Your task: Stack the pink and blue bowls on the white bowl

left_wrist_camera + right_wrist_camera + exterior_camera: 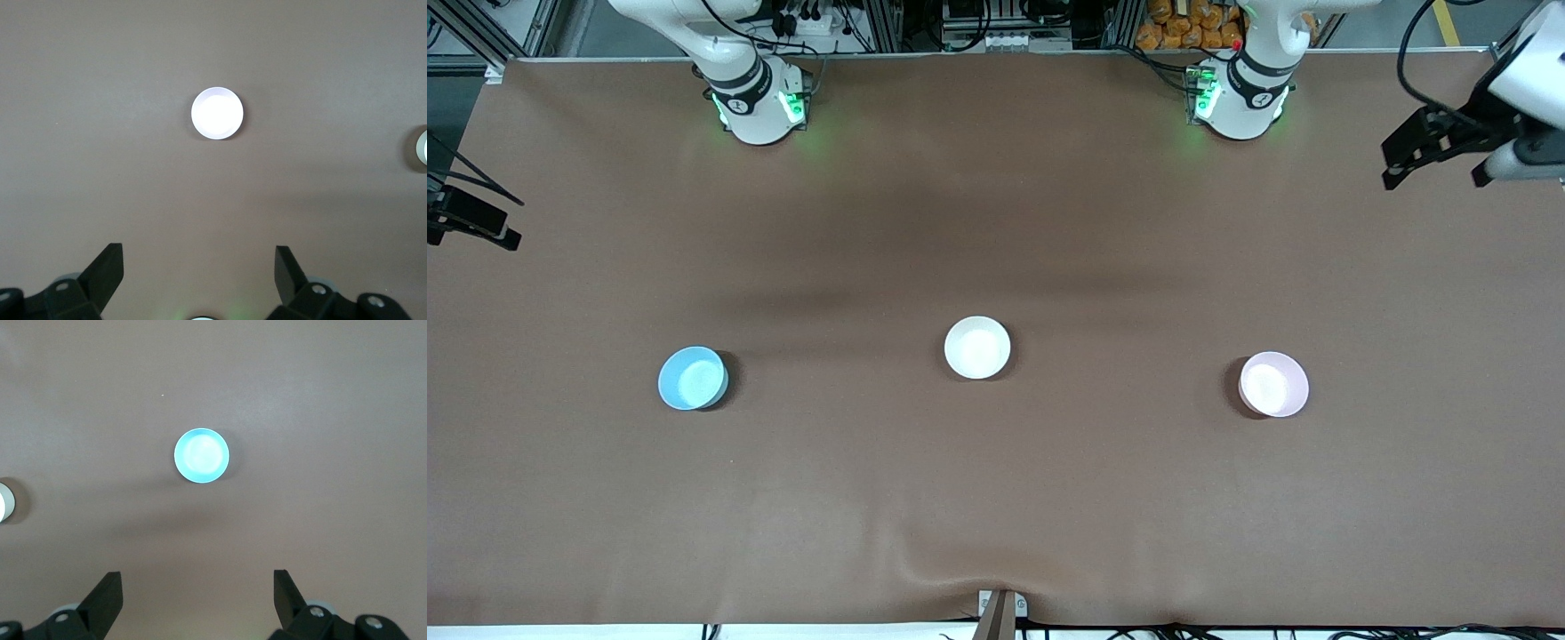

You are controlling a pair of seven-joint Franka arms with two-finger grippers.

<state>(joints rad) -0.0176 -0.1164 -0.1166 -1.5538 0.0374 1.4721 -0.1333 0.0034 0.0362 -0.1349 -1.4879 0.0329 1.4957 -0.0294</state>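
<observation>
The white bowl (977, 348), blue bowl (693, 379) and pink bowl (1273, 384) sit empty and apart mid-frame on the surface (996, 498), the left gripper (200, 277) and right gripper (198, 597) both spread wide, holding nothing.

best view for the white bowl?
Front view: the white bowl shows whole, at the table's middle between the blue bowl and the pink bowl. Each wrist view catches only a cut-off sliver of it at its frame edge.
</observation>
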